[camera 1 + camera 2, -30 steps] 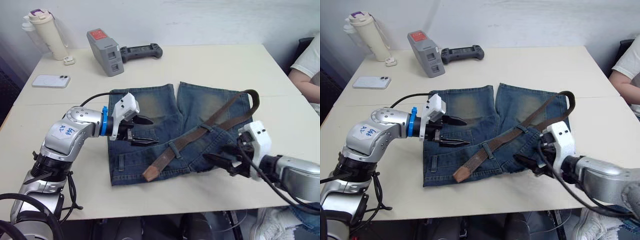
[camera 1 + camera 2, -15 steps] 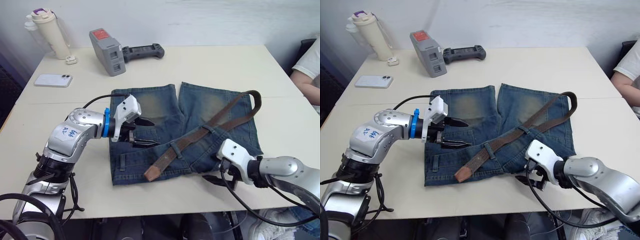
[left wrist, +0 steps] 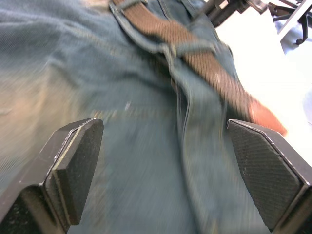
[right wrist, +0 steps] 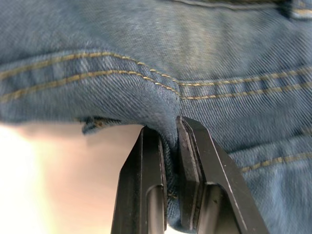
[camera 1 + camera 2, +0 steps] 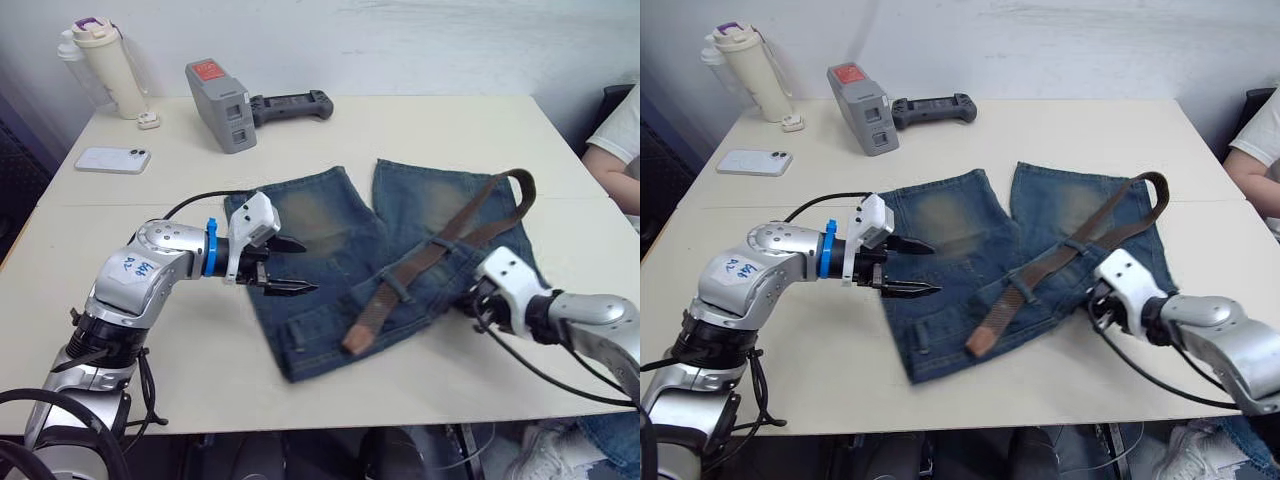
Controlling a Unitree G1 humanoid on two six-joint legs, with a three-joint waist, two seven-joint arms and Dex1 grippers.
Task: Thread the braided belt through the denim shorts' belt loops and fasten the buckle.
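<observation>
Denim shorts (image 5: 400, 270) are lying flat near the middle of the pale table (image 5: 420, 130), legs pointing away from the robot and waistband nearest its edge. Brown belt (image 5: 440, 250) is running diagonally across them, passing under a belt loop (image 5: 392, 290) near the waistband, its free end (image 5: 352, 345) resting on the denim and its far end curling off the right leg. Right gripper (image 4: 169, 146) is pinching a stitched fold of the shorts' edge, its two black fingers pressed together on the cloth. Left gripper (image 5: 285, 268) is hovering over the shorts' left leg, fingers (image 3: 73, 161) spread wide and gripping nothing. Phone (image 5: 113, 159), bottle (image 5: 103, 65) and grey handheld device (image 5: 235, 95) are sitting at the table's far side.
</observation>
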